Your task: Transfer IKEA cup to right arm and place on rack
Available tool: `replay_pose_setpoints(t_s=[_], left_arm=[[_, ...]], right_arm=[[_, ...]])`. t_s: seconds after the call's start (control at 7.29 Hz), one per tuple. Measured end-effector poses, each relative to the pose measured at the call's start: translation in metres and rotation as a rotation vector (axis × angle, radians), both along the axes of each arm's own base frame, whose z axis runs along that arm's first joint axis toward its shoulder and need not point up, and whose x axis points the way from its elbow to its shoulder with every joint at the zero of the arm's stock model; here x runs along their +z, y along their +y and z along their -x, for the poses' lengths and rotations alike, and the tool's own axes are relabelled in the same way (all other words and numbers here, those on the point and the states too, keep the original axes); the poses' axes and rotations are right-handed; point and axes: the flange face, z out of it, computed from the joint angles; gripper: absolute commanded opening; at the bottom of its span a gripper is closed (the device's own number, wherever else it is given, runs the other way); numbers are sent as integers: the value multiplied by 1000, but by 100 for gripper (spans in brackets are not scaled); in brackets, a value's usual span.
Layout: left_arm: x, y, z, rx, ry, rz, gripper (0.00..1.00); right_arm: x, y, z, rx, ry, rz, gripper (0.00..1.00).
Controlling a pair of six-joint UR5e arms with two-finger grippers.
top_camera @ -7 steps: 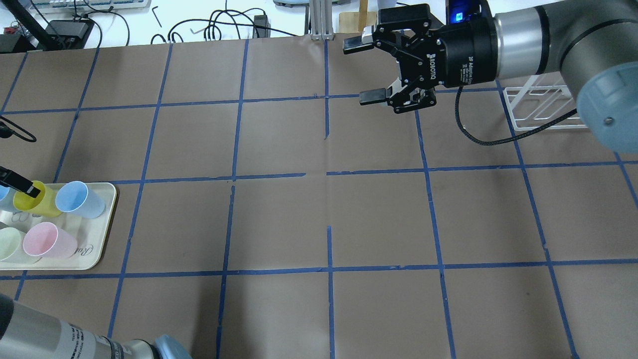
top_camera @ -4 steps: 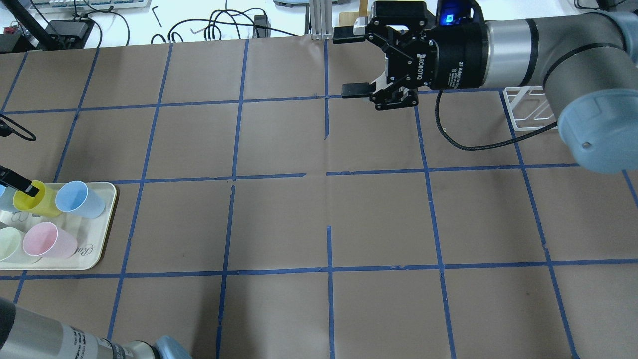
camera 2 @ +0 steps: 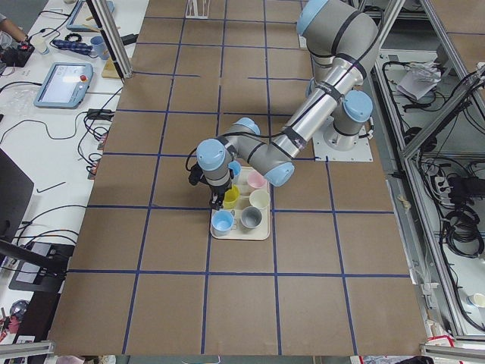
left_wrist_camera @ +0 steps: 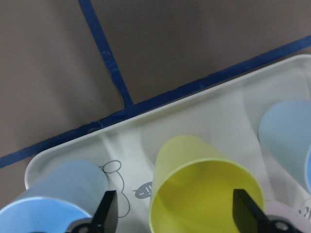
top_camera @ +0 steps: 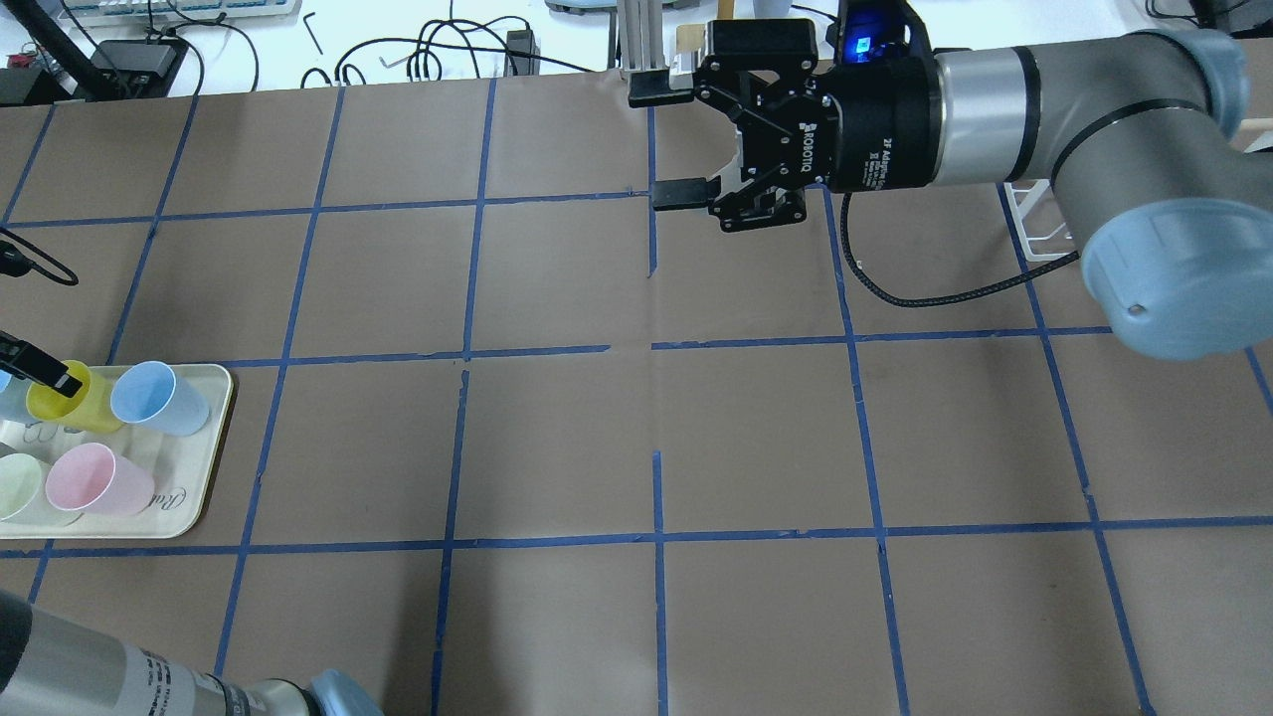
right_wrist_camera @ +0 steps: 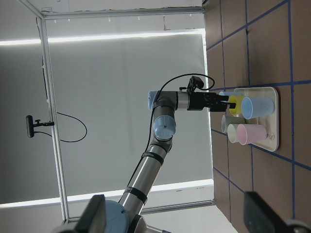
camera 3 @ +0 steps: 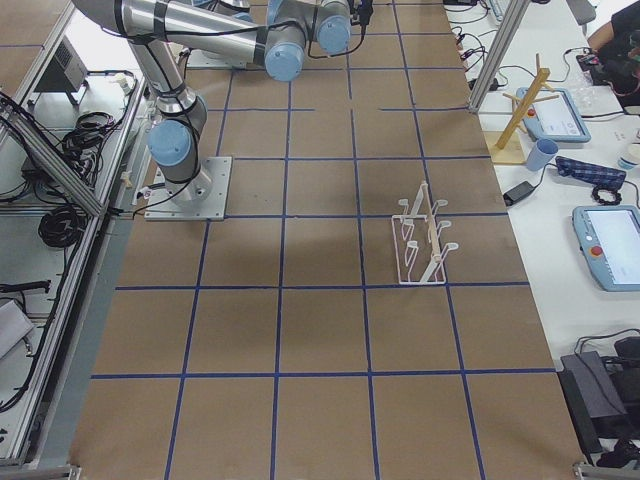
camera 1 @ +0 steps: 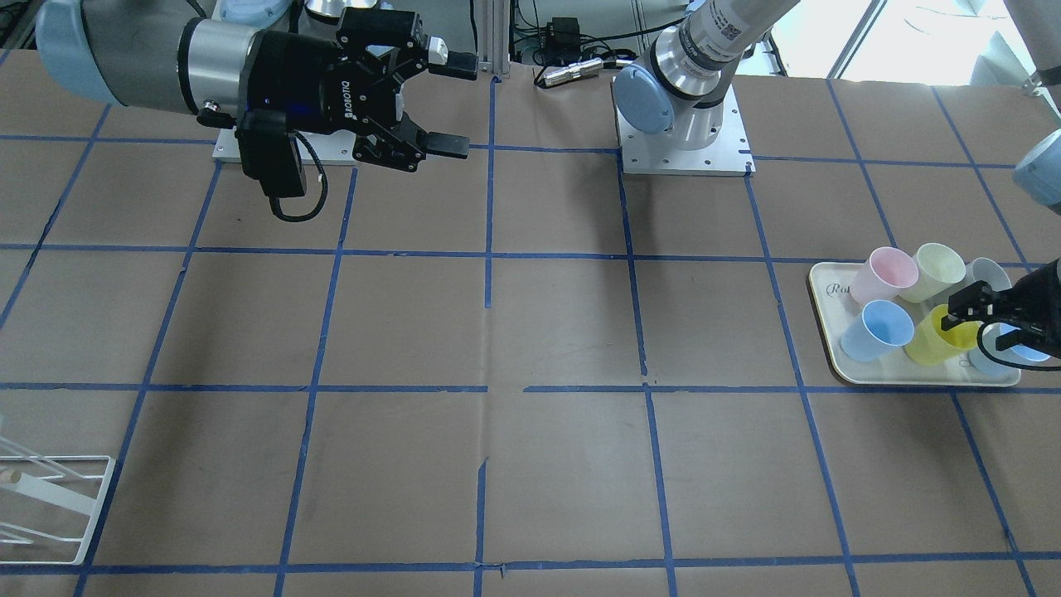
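The yellow IKEA cup (top_camera: 88, 406) stands upright on a cream tray (top_camera: 199, 497) at the table's left end; it also shows in the front view (camera 1: 935, 342) and the left wrist view (left_wrist_camera: 204, 194). My left gripper (left_wrist_camera: 177, 216) is open and low over it, one finger at each side of its rim; it also shows in the front view (camera 1: 990, 319). My right gripper (top_camera: 664, 145) is open and empty, held above the far middle of the table; it also shows in the front view (camera 1: 457, 105). The white wire rack (camera 3: 425, 245) stands at the right end, partly hidden behind the right arm in the overhead view (top_camera: 1034, 214).
The tray also holds a light blue cup (top_camera: 159, 398), a pink cup (top_camera: 94, 479), a pale cream cup (camera 1: 937, 269), a grey cup (camera 1: 986, 272) and another blue cup (left_wrist_camera: 58, 199) close beside the yellow one. Brown paper with blue tape lines covers the table.
My right arm has moved slightly left over the far side of the table, its gripper still open. The left gripper and the cups have not moved.
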Motion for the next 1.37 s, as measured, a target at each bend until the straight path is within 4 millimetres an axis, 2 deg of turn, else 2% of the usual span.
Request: replay_pose_setpoints(t_s=[0.41, 0.69, 0.96, 1.1, 1.37], left_arm=[[-6, 0, -1, -15, 1, -10, 44], [-5, 0, -4, -42, -6, -10, 22], [-7, 0, -7, -50, -21, -26, 15], [-8, 0, -8, -52, -22, -29, 3], [7, -1, -5, -57, -34, -19, 0]], right_arm=[[-2, -1, 0, -1, -4, -17, 100], [-3, -1, -1, -1, -4, -26, 100], [-2, -1, 0, -3, -5, -38, 100], [-2, 0, 0, -3, -5, -40, 100], [-1, 0, 0, -4, -8, -43, 100]])
